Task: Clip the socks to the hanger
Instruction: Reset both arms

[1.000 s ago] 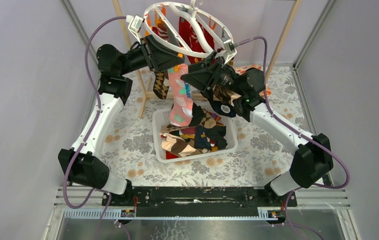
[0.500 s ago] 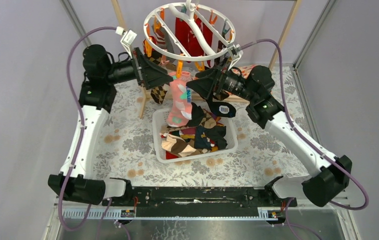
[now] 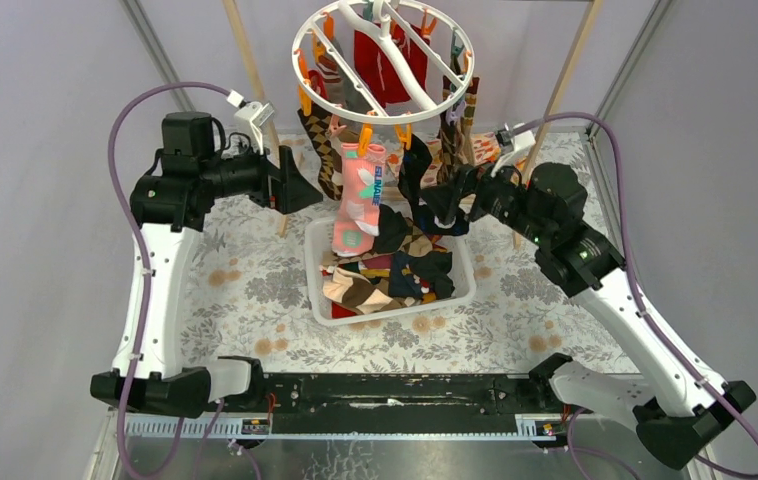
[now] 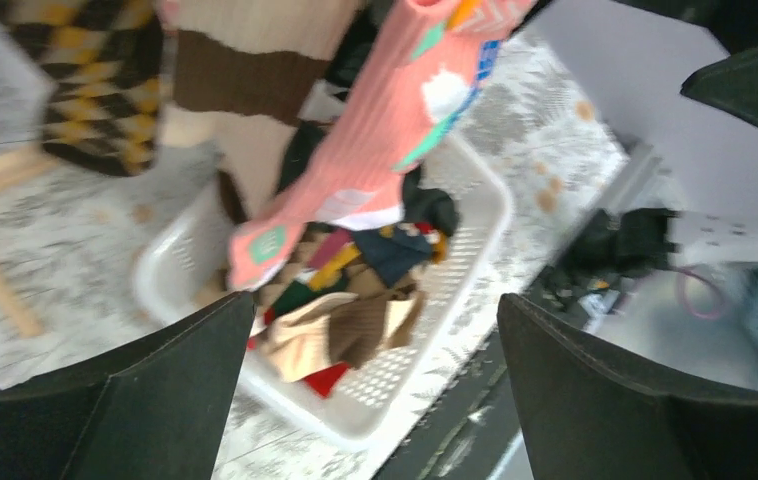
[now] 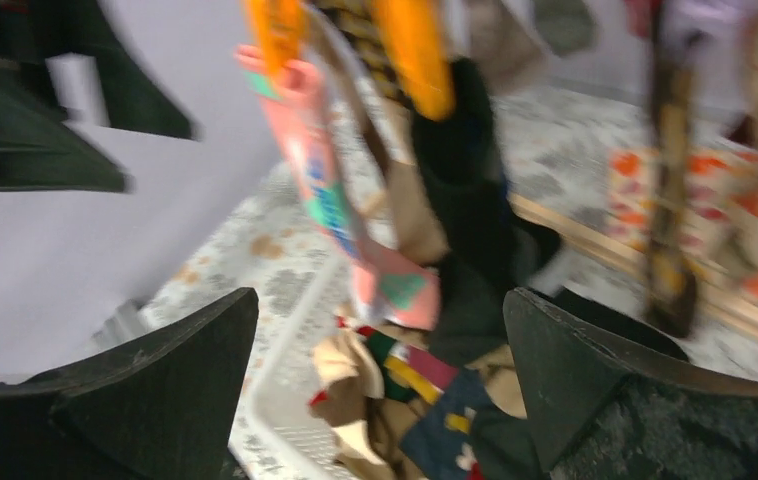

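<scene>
The round white hanger (image 3: 383, 58) hangs at the back with orange and teal clips. A pink patterned sock (image 3: 357, 200) hangs from an orange clip (image 3: 365, 136); it also shows in the left wrist view (image 4: 375, 150) and the right wrist view (image 5: 335, 210). An argyle sock (image 3: 321, 150), a red sock (image 3: 383, 60) and a black sock (image 3: 415, 165) hang there too. More socks (image 3: 390, 275) lie in a white basket (image 3: 460, 290). My left gripper (image 3: 300, 190) is open and empty, left of the pink sock. My right gripper (image 3: 445, 205) is open and empty, to its right.
A wooden rack frame (image 3: 255, 90) stands behind the basket, its legs on the floral cloth (image 3: 255, 290). An orange-and-white cloth (image 3: 490, 150) lies at the back right. Grey walls close in on both sides.
Both arms have drawn back from the hanger, the left one to the left and the right one to the right. The hanger has swung back level. The pink sock stays clipped.
</scene>
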Available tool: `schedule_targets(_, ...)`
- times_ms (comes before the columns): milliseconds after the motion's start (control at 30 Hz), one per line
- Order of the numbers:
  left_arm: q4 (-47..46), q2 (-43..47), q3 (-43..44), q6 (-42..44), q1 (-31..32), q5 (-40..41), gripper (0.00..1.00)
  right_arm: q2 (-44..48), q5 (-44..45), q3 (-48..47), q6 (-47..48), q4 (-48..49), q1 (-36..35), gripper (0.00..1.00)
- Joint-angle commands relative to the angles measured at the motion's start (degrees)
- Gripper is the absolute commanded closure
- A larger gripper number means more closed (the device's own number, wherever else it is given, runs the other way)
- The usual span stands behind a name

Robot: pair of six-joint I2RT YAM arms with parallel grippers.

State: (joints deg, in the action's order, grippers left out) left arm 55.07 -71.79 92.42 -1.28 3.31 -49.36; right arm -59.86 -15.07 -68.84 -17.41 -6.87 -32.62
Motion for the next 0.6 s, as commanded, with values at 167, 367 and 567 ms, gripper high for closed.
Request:
schedule_targets(167, -13.39, 7.85, -20.01, 7.58, -9.01, 23.67, 0.02, 9.9, 44.13, 18.58, 7.63, -1.9, 1.32, 0.0)
schedule_targets(367, -45.99, 12.86, -45.59, 5.56, -11.28, 26.6, 0.02, 14.56, 60.71, 37.22, 1.91, 12.22, 6.4, 0.0)
schedule_targets(567, -70.1, 7.33, -58.4, 1.99, -11.29, 27.55, 0.02, 13.54, 72.35, 52.93, 6.69, 32.98, 9.36, 0.0)
